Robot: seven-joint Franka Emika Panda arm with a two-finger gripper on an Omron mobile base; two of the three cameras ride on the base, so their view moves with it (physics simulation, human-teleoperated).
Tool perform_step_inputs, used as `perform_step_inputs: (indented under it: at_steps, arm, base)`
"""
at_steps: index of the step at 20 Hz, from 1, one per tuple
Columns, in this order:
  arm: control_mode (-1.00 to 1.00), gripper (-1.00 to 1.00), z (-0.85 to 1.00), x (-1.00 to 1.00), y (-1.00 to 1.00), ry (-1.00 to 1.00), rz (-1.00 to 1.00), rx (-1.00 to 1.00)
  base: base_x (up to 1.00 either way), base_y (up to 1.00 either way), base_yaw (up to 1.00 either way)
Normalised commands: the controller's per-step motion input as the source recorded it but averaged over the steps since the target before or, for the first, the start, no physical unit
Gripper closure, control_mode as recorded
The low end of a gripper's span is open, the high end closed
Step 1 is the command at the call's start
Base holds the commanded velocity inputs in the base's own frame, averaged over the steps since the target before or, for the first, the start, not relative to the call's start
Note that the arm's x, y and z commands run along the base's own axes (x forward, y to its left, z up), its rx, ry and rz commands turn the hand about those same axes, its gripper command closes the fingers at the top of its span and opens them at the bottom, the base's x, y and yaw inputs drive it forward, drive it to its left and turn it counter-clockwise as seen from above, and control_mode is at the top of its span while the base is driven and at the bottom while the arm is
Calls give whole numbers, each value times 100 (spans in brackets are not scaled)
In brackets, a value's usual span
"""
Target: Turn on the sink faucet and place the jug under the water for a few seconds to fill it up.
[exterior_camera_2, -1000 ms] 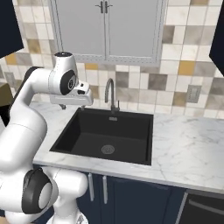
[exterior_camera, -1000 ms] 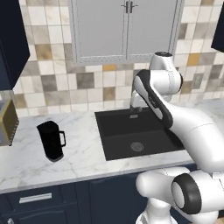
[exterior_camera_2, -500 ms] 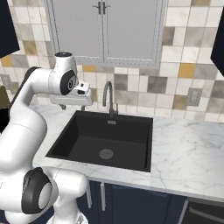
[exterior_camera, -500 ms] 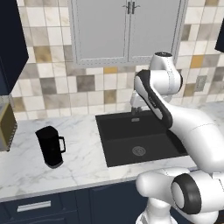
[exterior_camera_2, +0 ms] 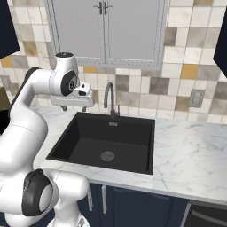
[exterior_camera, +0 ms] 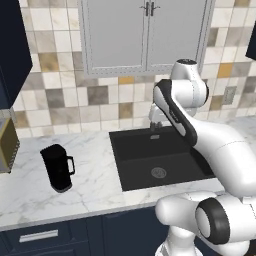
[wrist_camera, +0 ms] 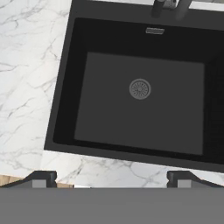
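We see the jaws (wrist_camera: 111, 177) standing wide open in the hand view, the two dark tips far apart at the bottom edge, holding nothing and touching nothing. Only the tips show there; the rest of the fingers is cut off by the frame. In the right base view the hand hangs above the left edge of the sink (exterior_camera_2: 84, 128), but its fingers are too small and shadowed for us to make out.

Below the hand lies the sink (wrist_camera: 78, 87), empty, with its round drain (wrist_camera: 140, 89) near the middle. The table (wrist_camera: 30, 65) of white marble surrounds it.

The jug (exterior_camera: 57, 167) stands upright on the table (exterior_camera: 90, 185) well left of the sink (exterior_camera: 135, 165), its handle turned toward the basin. At the left edge of the left base view a yellowish object (exterior_camera: 7, 145) is cut off and we cannot tell what it is.

At the back rim rises the faucet (exterior_camera_2: 109, 98); in the left base view the arm hides most of it, and in the hand view only its base (wrist_camera: 168, 6) shows, blurred at the top edge. We can read no writing or labels anywhere.
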Motion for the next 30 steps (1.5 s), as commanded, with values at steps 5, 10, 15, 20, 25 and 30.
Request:
perform_step_inputs:
  at_steps: [5,10,15,20,25,30]
  arm:
    - [100,-100,0,0,0,0,0,0]
    - [-100,-100,-12,3,-5,0,0,0]
    - [-100,-100,-65,25,-76,-16,1,17]
    - [-100,-100,-62,54,-98,-28,11,32]
    - [-100,-100,-44,63,-68,-16,8,24]
    - [-100,-100,-39,57,-18,-1,6,1]
  base:
    - [0,0,0]
    - [2,-1,0]
    - [0,0,0]
    - [0,0,0]
    - [0,0,0]
    - [0,0,0]
